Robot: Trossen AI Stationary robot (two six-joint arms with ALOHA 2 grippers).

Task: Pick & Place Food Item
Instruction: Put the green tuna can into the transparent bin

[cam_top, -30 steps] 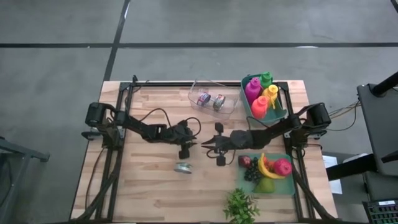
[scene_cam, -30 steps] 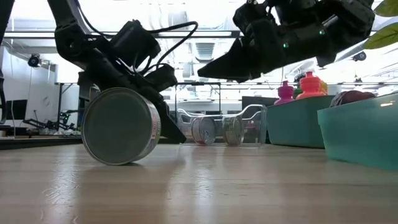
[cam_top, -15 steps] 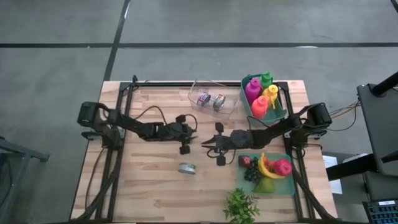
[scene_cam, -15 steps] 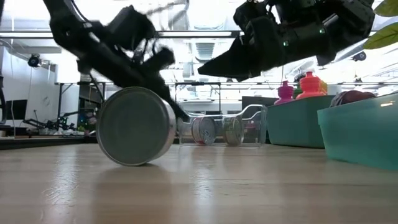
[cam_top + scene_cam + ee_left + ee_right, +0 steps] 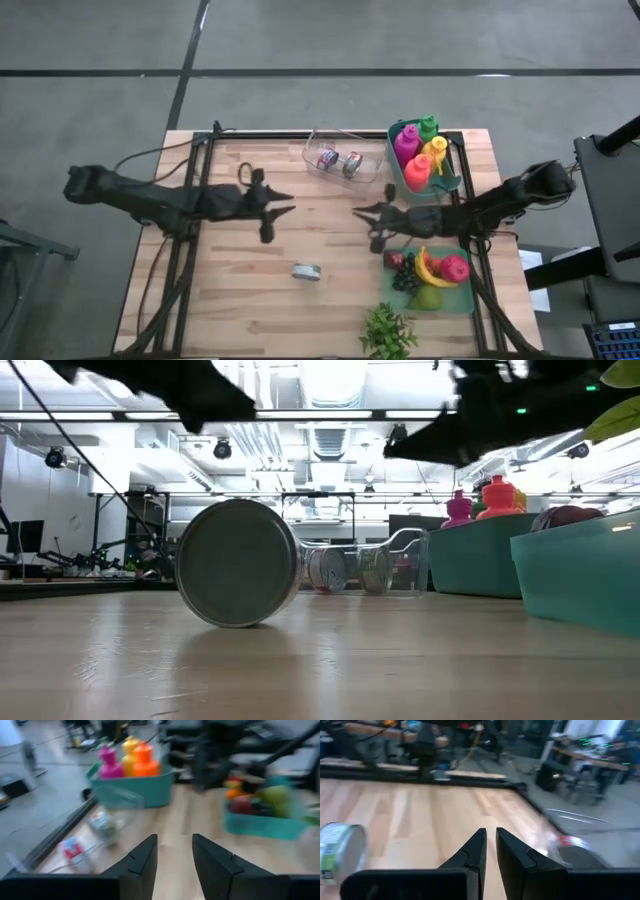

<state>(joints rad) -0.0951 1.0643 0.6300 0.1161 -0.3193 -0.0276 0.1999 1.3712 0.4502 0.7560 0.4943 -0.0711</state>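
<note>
A silver food can (image 5: pixel 307 272) lies on its curved side on the wooden table, mid-front; in the low view its flat end (image 5: pixel 238 563) faces the camera. My left gripper (image 5: pixel 287 204) hangs above the table, left of centre and far from the can. It is open, with nothing between its fingers (image 5: pixel 174 845). My right gripper (image 5: pixel 360 212) hovers right of centre, shut and empty (image 5: pixel 490 834). Its wrist view shows the can (image 5: pixel 340 852) off to one side.
A clear bin (image 5: pixel 343 160) with two cans stands at the back. Right of it is a teal bin (image 5: pixel 452 180) of coloured bottles. A teal tray (image 5: pixel 462 300) of fruit sits front right, and a green plant (image 5: pixel 388 330) at the front edge.
My left gripper has risen and drawn back from the can toward the table's left edge. My right gripper has pulled back toward the right edge. The can has rolled a little toward the right and lies free on the table.
</note>
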